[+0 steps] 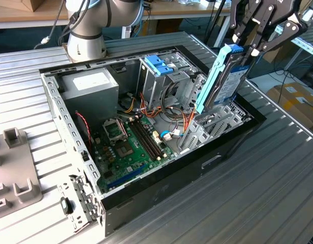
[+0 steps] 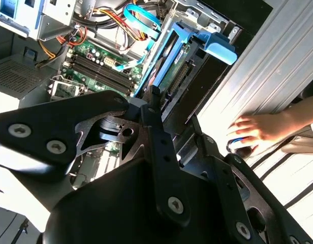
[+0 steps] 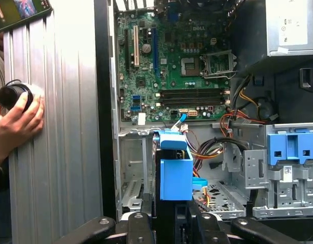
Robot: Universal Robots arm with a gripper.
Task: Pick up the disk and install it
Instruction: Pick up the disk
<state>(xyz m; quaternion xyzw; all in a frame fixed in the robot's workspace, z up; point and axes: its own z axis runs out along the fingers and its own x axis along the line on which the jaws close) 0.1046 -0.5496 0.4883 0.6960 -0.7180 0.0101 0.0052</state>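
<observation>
Currently, one light-blue-framed rectangular disk (image 1: 218,82) stands tilted over one open black metal computer case (image 1: 146,195), upper right of the frame; two black fingers (image 1: 272,36) pinch its top end.

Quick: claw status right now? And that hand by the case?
Claw: shut on the disk, held tilted over the open case.
Person's hand: curled around a black round object.

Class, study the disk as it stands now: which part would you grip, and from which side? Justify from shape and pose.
Grip the upper end of the disk, from above, jaws across its flat faces. It stands on edge, tilted, lower end down at the computer case, leaving that end free; the gripper holds it there.
</observation>
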